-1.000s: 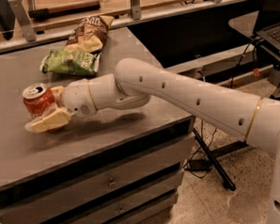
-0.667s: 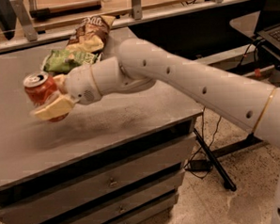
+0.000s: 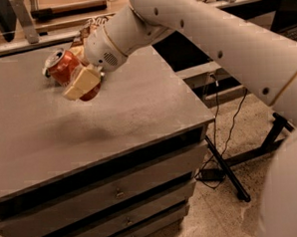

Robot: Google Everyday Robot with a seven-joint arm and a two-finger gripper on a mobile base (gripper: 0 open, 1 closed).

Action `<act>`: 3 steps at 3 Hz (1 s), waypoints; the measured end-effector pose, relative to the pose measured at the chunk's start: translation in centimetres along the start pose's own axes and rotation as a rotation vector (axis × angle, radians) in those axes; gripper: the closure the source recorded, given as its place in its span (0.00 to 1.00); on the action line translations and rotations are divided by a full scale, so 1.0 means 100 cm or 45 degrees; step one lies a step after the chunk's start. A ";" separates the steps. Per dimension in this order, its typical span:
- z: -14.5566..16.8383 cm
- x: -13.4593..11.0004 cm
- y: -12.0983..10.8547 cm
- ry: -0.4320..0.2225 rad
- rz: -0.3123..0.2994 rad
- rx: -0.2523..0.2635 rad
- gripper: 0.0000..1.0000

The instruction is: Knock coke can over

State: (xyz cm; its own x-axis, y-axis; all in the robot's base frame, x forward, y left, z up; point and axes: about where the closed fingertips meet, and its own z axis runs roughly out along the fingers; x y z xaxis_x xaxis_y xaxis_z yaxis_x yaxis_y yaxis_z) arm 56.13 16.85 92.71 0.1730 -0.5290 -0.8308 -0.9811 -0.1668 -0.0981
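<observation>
Camera view is showing the gripper point(image 3: 76, 78) hanging over the far left part of the table point(image 3: 138, 116). One cream finger is pressing across the front of the coke can point(image 3: 61, 65), so the fingers seem to be clamping it. The can is leaning steeply, silver top pointing up and left, and its shadow suggests it is hanging clear of the surface. Doing this well means lowering it until its side is resting on the table, then releasing gently so it is not rolling toward an edge.
</observation>
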 end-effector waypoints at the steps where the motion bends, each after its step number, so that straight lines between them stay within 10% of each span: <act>1: -0.012 0.018 -0.004 0.315 -0.077 -0.064 1.00; 3: -0.023 0.047 0.001 0.740 -0.200 -0.021 1.00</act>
State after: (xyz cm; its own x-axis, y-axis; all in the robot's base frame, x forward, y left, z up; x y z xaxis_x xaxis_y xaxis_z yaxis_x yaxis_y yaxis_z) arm 57.04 12.48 90.04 0.3397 -0.8643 -0.3710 -0.9392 -0.2905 -0.1831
